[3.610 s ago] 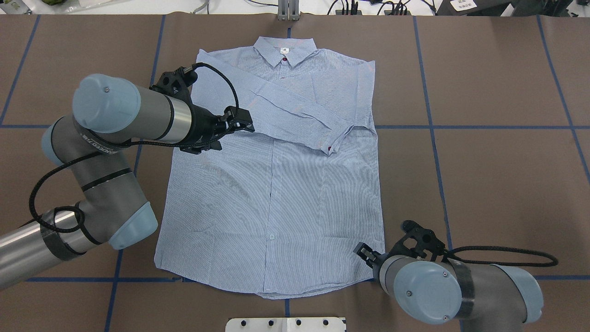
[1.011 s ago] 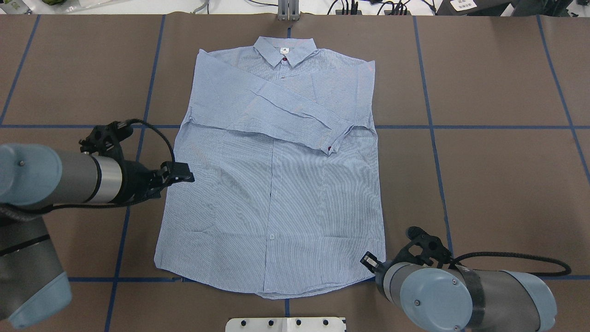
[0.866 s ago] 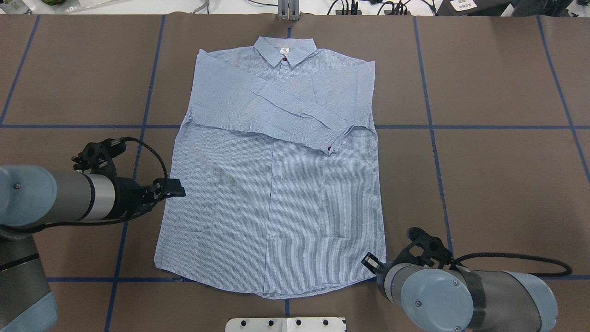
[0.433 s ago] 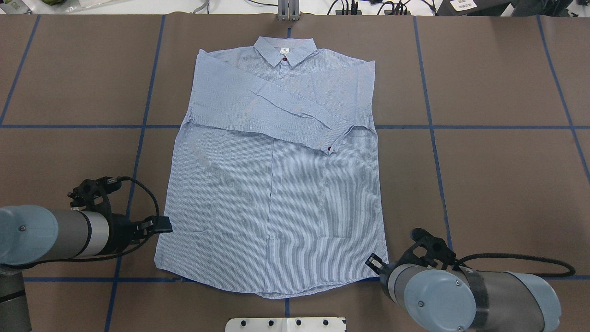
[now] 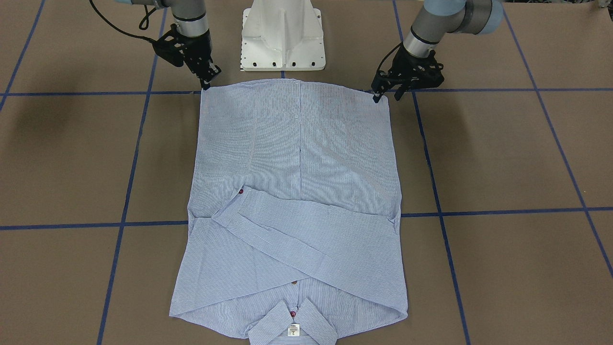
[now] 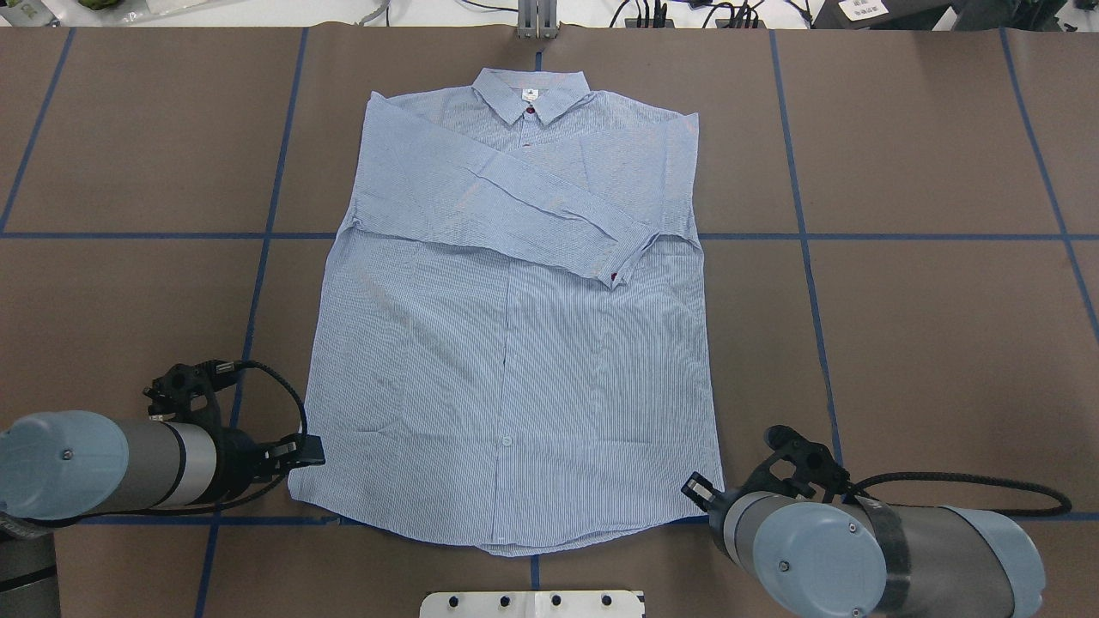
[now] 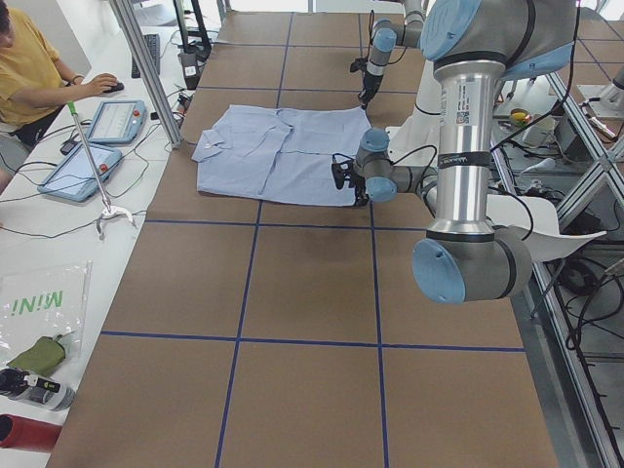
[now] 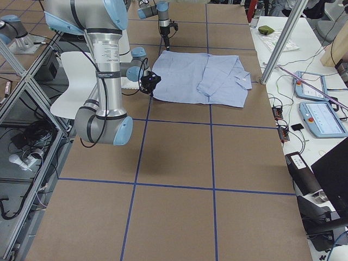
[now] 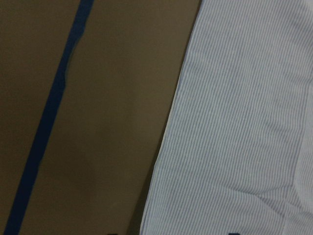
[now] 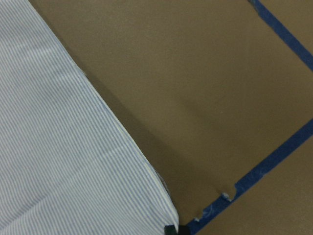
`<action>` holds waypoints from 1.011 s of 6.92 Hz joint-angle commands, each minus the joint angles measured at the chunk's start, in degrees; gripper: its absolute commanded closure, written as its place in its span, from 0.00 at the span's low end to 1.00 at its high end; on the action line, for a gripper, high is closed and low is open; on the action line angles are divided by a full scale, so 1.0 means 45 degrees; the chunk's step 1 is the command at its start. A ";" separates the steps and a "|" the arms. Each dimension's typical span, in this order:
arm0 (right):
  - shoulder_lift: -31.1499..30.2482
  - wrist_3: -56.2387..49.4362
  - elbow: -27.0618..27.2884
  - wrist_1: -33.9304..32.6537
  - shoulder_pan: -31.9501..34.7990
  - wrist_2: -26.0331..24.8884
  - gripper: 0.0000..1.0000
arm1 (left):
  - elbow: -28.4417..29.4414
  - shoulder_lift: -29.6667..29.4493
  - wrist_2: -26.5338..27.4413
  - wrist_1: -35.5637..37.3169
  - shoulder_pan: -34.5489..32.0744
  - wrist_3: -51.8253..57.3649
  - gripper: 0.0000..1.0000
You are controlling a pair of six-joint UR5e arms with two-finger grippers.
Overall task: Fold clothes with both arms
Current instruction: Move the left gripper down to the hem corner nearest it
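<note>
At the shirt's point(image 6: 515, 360) hem corners, left gripper point(image 5: 386, 96) wide, right gripper shut, either may pinch one layer only

Bright even overhead light, soft shadows; left wrist view dim, slightly blurred.

One shirt point(image 6: 515, 360); two arms point(image 6: 154, 463) point(image 6: 910, 549); two tools point(image 5: 385, 98) point(image 5: 207, 84); one white pedestal point(image 5: 282, 38)
</note>
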 commanded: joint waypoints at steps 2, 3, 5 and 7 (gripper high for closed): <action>0.0013 0.0019 -0.0003 0.0000 -0.0007 0.0000 1.00 | 0.0433 -0.0060 -0.0006 -0.0046 0.0266 -0.0016 0.32; 0.0033 0.0000 0.0016 0.0000 -0.0007 0.0000 1.00 | 0.0453 -0.0079 -0.0025 -0.0046 0.0285 -0.0055 0.38; 0.0072 0.0019 -0.0003 0.0019 -0.0007 0.0000 1.00 | 0.0492 -0.0137 -0.0025 -0.0046 0.0461 -0.0075 0.52; 0.0150 0.0000 0.0017 0.0000 -0.0007 0.0000 1.00 | 0.0434 -0.0138 -0.0064 -0.0046 0.0462 -0.0075 1.00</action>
